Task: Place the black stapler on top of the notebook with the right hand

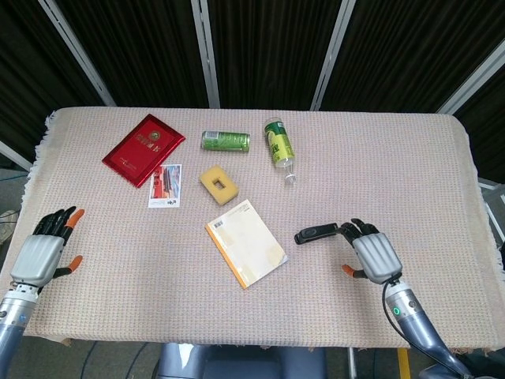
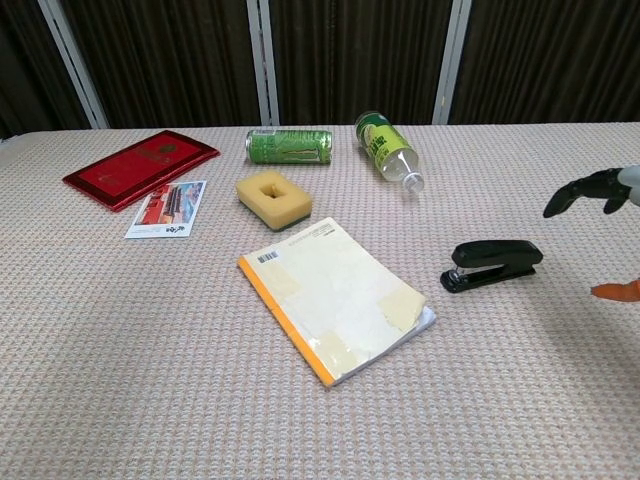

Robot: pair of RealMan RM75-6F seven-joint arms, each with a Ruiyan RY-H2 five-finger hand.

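The black stapler (image 1: pixel 316 233) (image 2: pixel 492 264) lies flat on the cloth, just right of the notebook (image 1: pixel 245 242) (image 2: pixel 336 297), a cream book with an orange spine. My right hand (image 1: pixel 371 253) (image 2: pixel 604 214) hovers right of the stapler, fingers spread and empty; its fingertips reach close to the stapler's right end in the head view. In the chest view only its dark fingertips and an orange thumb tip show at the right edge. My left hand (image 1: pixel 43 250) hovers open near the table's front left edge, holding nothing.
A yellow sponge (image 1: pixel 218 183), a green can (image 1: pixel 226 140) and a lying green bottle (image 1: pixel 279 147) sit behind the notebook. A red booklet (image 1: pixel 144 148) and a picture card (image 1: pixel 165 185) lie at the back left. The beige cloth-covered table (image 1: pixel 410 166) ends at the right.
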